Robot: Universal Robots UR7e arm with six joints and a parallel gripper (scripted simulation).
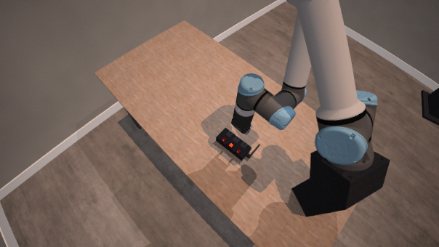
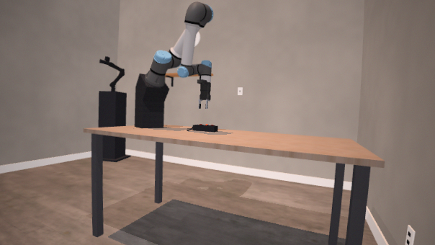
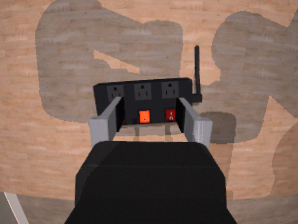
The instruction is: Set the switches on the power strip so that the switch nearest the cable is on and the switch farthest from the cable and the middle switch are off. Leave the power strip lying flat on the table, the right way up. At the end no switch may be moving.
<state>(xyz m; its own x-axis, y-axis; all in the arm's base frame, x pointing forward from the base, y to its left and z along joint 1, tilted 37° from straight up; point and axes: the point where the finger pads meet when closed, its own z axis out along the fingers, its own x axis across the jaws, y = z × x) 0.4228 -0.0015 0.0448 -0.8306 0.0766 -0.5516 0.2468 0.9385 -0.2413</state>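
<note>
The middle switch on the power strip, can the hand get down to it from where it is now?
Probably yes. The open, empty hand hangs above the power strip, and nothing stands between it and the middle switch, which faces up.

what the views hide

in the wrist view the gripper's left finger (image 3: pixel 107 117) covers the power strip's (image 3: pixel 143 92) switch farthest from the cable (image 3: pixel 197 70). from the exterior the switches (image 2: pixel 207 125) are too small to tell apart. the arm's upper link (image 1: pixel 320 43) runs off the top view's upper edge.
</note>
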